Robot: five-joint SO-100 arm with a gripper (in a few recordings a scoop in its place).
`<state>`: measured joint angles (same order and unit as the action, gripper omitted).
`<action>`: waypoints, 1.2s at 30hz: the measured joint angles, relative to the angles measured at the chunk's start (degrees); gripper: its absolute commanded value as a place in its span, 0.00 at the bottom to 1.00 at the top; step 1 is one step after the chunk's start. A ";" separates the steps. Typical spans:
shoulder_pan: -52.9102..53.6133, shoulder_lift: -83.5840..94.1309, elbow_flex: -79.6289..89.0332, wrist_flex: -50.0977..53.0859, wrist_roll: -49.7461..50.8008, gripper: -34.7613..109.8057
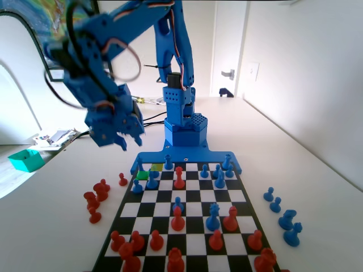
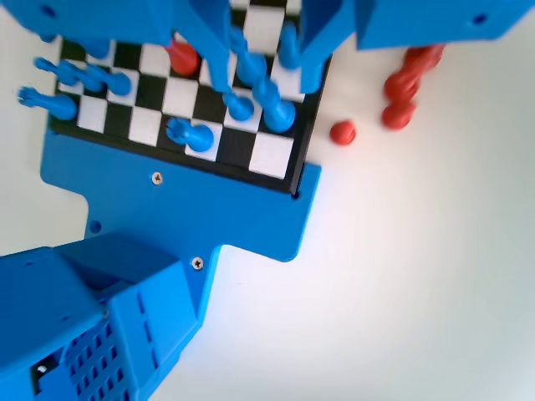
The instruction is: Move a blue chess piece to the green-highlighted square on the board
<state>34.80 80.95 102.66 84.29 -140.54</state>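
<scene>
My gripper [image 1: 122,140] hangs nearly closed and empty, low above the bare table just left of the board's far-left corner. The green-highlighted square [image 1: 142,174] lies at the left edge of the board [image 1: 187,156], in the second row from the arm, with nothing on it. Just right of it and a little nearer the camera stands a slim, taller blue chess piece [image 1: 152,179]. In the wrist view the gripper [image 2: 266,75] looks down on that same corner of the board [image 2: 251,213], its two jaws slightly apart, with several blue pieces seen between them.
A paler yellow-green square [image 1: 154,167] lies in the far row. A blue pawn [image 1: 137,186] stands below the green square and a red piece [image 1: 179,178] mid-board. Captured red pieces [image 1: 96,198] lie left of the board, blue ones [image 1: 283,212] right.
</scene>
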 measured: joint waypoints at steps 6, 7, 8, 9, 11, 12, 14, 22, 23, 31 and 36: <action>-3.78 5.62 -1.14 3.60 3.43 0.25; -4.57 6.33 -1.58 4.13 4.22 0.25; -5.19 6.94 -1.93 4.48 5.01 0.25; -5.80 7.65 -2.20 4.75 6.15 0.25; -6.86 8.53 -2.29 4.31 8.53 0.25; -7.47 8.61 -2.46 3.96 9.49 0.25; -8.35 8.61 -3.52 2.64 12.13 0.25; -8.17 6.77 -5.01 -10.99 25.40 0.25; -7.82 6.15 -5.01 -12.66 26.54 0.25; -7.12 0.62 -4.92 -22.32 30.23 0.25; -7.21 -3.08 -3.96 -25.49 30.23 0.25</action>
<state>27.60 77.87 98.70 58.80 -110.30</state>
